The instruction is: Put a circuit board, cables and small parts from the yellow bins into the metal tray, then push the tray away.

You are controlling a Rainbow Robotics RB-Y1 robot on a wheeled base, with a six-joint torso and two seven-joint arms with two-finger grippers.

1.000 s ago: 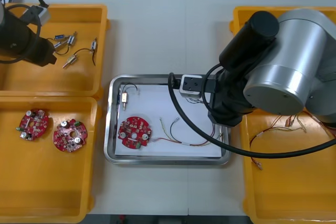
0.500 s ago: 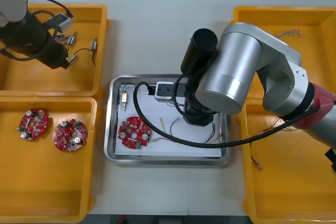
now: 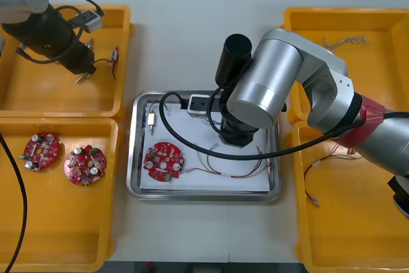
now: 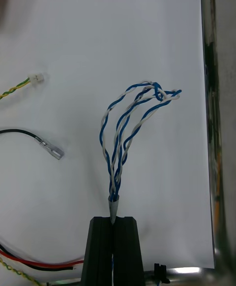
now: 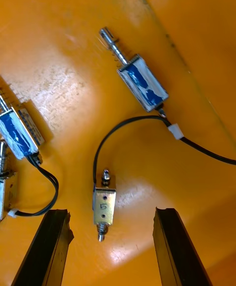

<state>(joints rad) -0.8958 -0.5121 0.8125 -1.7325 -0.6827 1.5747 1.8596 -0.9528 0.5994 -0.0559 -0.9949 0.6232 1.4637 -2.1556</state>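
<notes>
There, on the light table (image 3: 192,36), the yellow bin (image 3: 38,97) at the far left corner held loose small metal parts. The metal tray (image 3: 132,158) at the middle already carried a round red circuit board (image 3: 163,162) near its left edge and a red and yellow cable (image 3: 223,174) along its near edge. The right gripper (image 4: 113,219) hung low over the tray's white inside, close to one rim. Its fingers were pinched tight on the middle of a twisted blue and white cable (image 4: 125,118), whose loops lay on the white. The left gripper (image 5: 110,213) hovered in the far left bin with its fingers spread wide on either side of one small metal part (image 5: 104,206). Two troubles looked likely. The springy cable might cling to the fingers or flick over the nearby rim on release. The part sat nearer one finger, with a black lead (image 5: 97,153) curling by it, and might twist or drag a neighbour when squeezed.
</notes>
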